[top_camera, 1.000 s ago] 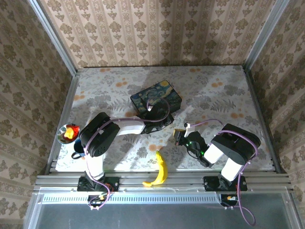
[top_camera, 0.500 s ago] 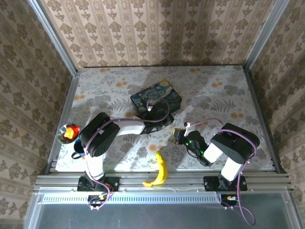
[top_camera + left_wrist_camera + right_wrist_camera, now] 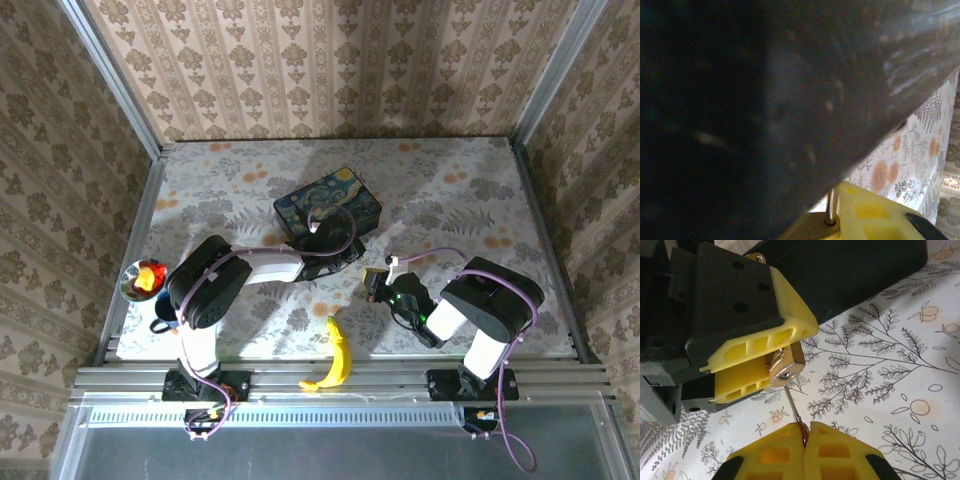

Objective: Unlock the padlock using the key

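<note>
R hand (image 3: pixel 806 432) pinching key (image 3: pixel 793 409), tip at padlock (image 3: pixel 787 364) keyhole, L hand (image 3: pixel 771 360) gripping padlock

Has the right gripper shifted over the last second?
No. In the top view the right gripper sits where it was, same gap to the banana and the painted box.

We saw a flowered tablecloth (image 3: pixel 450 190) covering the whole table, pale with grey fern sprigs and small orange fruits. A dark blue box (image 3: pixel 335 198) painted with swirling yellow stars sat near the middle, turned at an angle. A yellow banana (image 3: pixel 338 352) lay well apart from it near the front edge, partly over the metal rail (image 3: pixel 340 378). Off the cloth's left edge stood a shiny metal bowl (image 3: pixel 128 283) with something orange-red (image 3: pixel 148 277) inside. Beige patterned wallpaper (image 3: pixel 330 60) closed in three sides.
</note>
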Controlling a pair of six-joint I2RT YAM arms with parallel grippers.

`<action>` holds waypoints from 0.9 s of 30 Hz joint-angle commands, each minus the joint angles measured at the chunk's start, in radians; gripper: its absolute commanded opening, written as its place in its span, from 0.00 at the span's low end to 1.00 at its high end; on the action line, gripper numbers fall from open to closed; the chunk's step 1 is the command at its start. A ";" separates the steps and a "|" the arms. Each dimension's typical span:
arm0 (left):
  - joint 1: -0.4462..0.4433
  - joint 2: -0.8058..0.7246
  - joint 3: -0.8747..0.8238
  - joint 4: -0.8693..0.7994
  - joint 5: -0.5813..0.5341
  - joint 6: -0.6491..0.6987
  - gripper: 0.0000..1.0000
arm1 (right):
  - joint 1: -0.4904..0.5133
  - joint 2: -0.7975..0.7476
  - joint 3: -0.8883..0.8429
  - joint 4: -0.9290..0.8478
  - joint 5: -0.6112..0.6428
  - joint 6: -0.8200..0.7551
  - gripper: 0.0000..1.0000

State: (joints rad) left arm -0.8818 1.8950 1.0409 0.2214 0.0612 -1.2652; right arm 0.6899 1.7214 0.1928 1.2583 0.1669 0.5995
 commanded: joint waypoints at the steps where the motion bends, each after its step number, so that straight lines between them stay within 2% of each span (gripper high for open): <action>1: 0.000 -0.017 -0.010 0.040 0.077 -0.063 0.00 | -0.004 0.011 0.022 0.035 -0.007 -0.027 0.00; 27: -0.002 -0.019 -0.013 0.045 0.072 -0.065 0.00 | -0.010 0.043 0.011 0.038 -0.007 -0.007 0.00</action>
State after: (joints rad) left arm -0.8818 1.8950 1.0409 0.2222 0.0616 -1.2652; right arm 0.6849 1.7454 0.2123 1.2610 0.1524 0.5980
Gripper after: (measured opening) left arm 0.292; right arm 0.042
